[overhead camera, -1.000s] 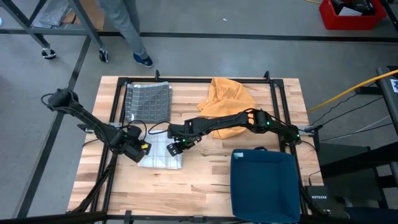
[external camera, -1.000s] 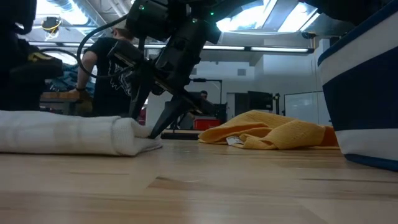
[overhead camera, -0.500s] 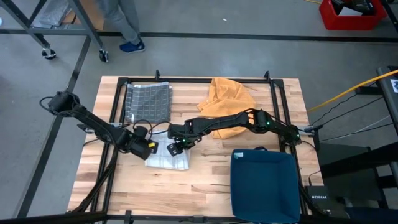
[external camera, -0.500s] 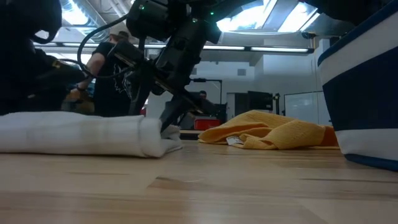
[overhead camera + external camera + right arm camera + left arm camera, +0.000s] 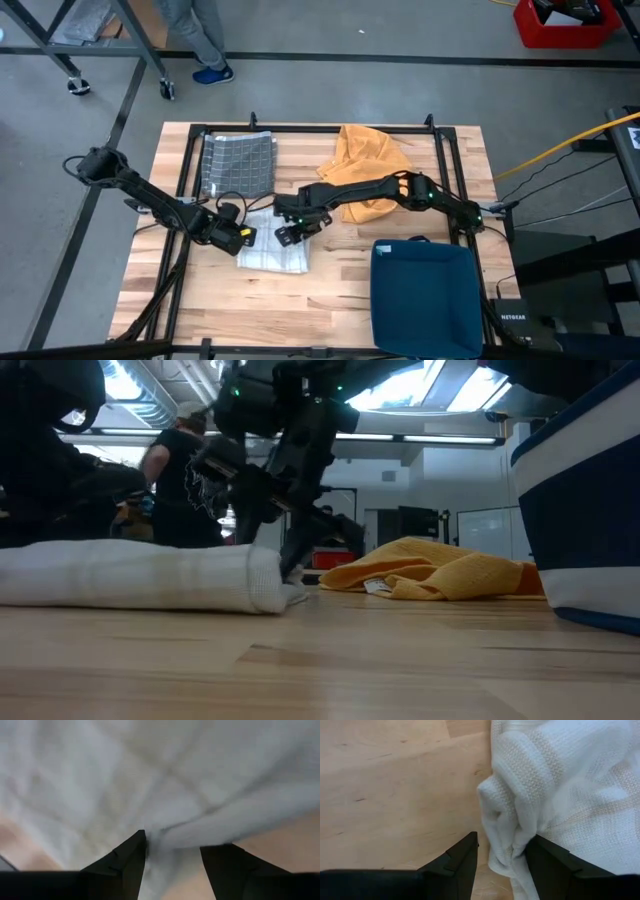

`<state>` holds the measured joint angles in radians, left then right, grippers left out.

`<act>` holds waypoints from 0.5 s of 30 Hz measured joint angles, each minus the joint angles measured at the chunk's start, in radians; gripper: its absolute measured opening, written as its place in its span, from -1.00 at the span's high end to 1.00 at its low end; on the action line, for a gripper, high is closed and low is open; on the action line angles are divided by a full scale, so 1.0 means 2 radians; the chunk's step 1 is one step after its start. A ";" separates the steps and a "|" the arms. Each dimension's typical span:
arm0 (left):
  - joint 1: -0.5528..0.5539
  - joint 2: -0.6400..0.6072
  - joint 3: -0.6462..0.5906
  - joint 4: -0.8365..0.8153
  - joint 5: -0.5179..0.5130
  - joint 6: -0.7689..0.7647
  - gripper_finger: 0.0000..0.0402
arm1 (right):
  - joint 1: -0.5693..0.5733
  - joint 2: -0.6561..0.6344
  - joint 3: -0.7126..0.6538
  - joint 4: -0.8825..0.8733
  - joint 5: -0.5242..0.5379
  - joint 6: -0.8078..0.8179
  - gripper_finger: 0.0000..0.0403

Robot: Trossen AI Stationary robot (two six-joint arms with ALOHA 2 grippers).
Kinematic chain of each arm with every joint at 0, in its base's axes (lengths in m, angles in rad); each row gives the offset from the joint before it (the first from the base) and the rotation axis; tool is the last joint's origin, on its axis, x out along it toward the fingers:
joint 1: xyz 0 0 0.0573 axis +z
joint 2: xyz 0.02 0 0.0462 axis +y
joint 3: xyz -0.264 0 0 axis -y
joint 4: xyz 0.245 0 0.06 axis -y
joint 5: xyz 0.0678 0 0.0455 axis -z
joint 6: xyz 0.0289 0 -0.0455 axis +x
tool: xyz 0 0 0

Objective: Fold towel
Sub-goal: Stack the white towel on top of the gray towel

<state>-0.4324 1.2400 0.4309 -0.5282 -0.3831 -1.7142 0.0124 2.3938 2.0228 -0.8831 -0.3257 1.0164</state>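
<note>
Left gripper [image 5: 243,236] sits low at the left edge of the white towel [image 5: 273,250], near the table's [image 5: 330,290] front half. In its wrist view the two dark fingers [image 5: 457,865] stand either side of a bunched fold of that towel [image 5: 560,795], with bare wood showing between the left finger and the cloth: the jaws are part open around the towel's edge. Bare wood shows beside the fold.

Right gripper [image 5: 290,233] is at the towel's right edge, just beside the left one, reaching in from the right side of the table. Its wrist view shows white cloth [image 5: 165,780] across most of the picture and a pinch of it running down between the fingers [image 5: 125,865]; the jaws are part-way closed on the towel.

In the low view the towel [image 5: 140,575] lies as a thick flattened roll on the wood, with the right arm's gripper [image 5: 290,565] at its right end.

Nearest the front right corner stands a blue bin [image 5: 425,295], well apart from the towel. Behind the towel, at the back left, lies a grey checked cloth [image 5: 238,163], flat. At the back centre an orange cloth [image 5: 370,160] lies crumpled, partly under the right arm.

Beyond the table's back edge, on the floor, a person's legs [image 5: 200,40] show. At table height a person in a dark shirt [image 5: 185,470] stands in the room behind.
</note>
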 joint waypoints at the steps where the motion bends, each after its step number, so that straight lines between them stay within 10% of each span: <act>1: 0.000 0.000 0.000 0.000 0.000 0.000 0.24 | -0.002 0.000 0.000 -0.011 -0.004 0.001 0.06; 15: 0.000 0.001 -0.001 -0.001 0.003 0.009 0.24 | 0.004 -0.002 0.012 -0.073 0.058 -0.001 0.06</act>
<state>-0.4324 1.2411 0.4290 -0.5296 -0.3763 -1.6961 0.0210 2.3905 2.0468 -1.0298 -0.2089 1.0138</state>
